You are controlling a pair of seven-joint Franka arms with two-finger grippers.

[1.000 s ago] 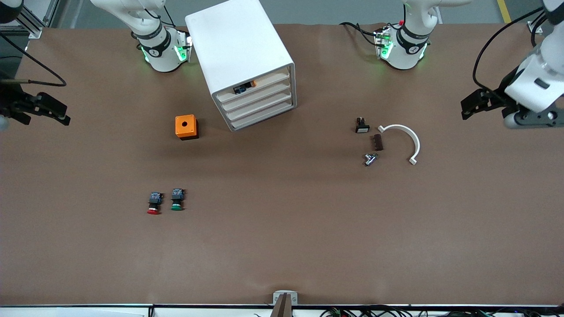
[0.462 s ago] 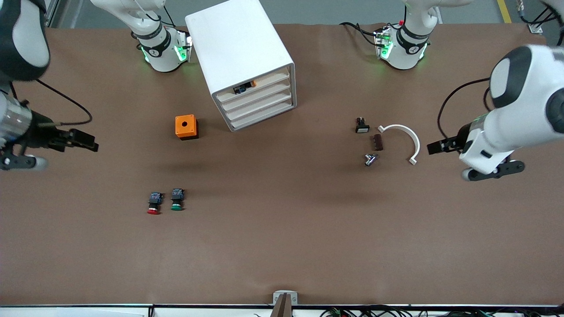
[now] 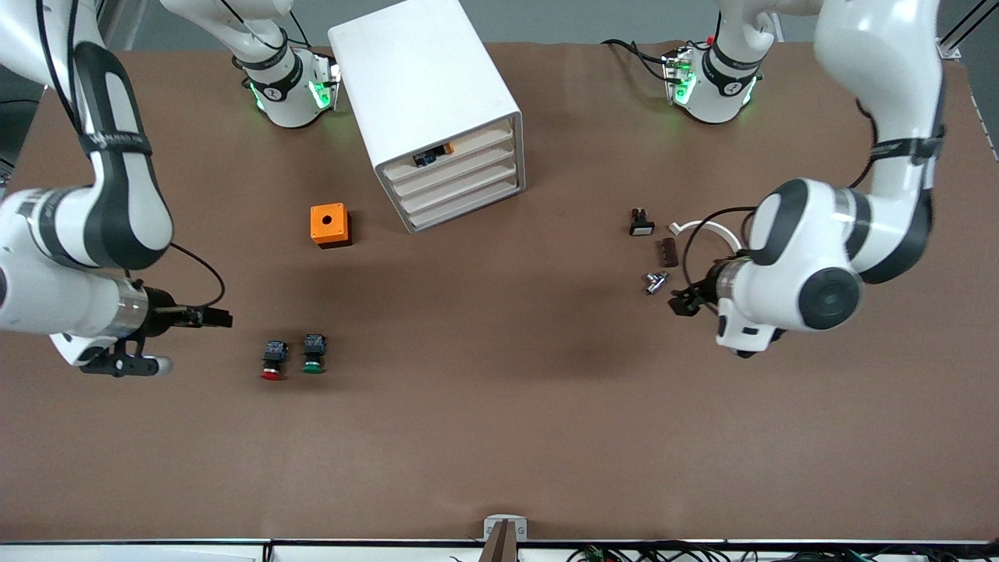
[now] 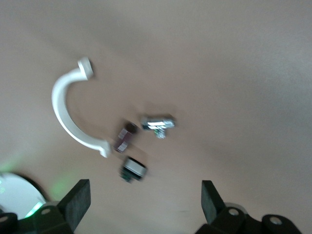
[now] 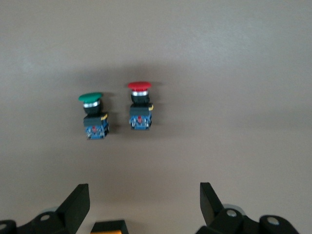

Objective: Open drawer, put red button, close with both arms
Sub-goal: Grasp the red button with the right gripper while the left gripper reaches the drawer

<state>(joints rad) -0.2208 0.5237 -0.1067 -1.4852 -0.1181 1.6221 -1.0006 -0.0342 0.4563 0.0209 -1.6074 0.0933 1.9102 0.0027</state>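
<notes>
Drawer shut; red button untouched on counter. Both grippers, left and right, held released: handle approached at a tilt.

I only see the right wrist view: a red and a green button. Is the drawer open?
Observer: No. The drawer, second down in the white cabinet, looks shut.
Operator: Where's the other arm?
Observer: The left gripper hangs open over small parts beside a white curved bracket.
Operator: That orange sliver at my edge?
Observer: An orange box with a round hole, farther from the front camera than the red button near your open right gripper.
</notes>
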